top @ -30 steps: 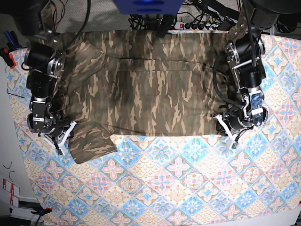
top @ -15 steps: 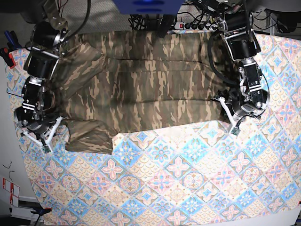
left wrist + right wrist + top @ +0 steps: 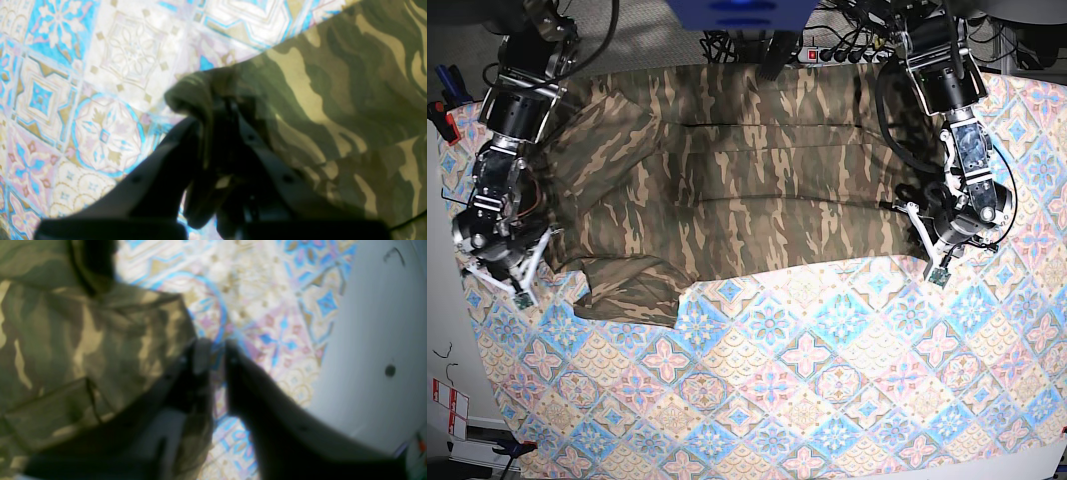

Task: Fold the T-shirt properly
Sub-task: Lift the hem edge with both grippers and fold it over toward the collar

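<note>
The T-shirt (image 3: 727, 170) lies spread across the tablecloth (image 3: 827, 370), and its bunched hem corner could slip free or drag crooked, since the left gripper (image 3: 217, 110) pinches only a small tuft. At the opposite edge, the right gripper (image 3: 213, 353) points down beside the sleeve, its 2 fingers nearly together and seemingly holding nothing.

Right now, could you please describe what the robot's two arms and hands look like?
Both arms are black, blocky, jointed segments with silver metal parts and black cables. The left hand and right hand sit in white brackets; up close, their fingers are dark and tapered.
</note>
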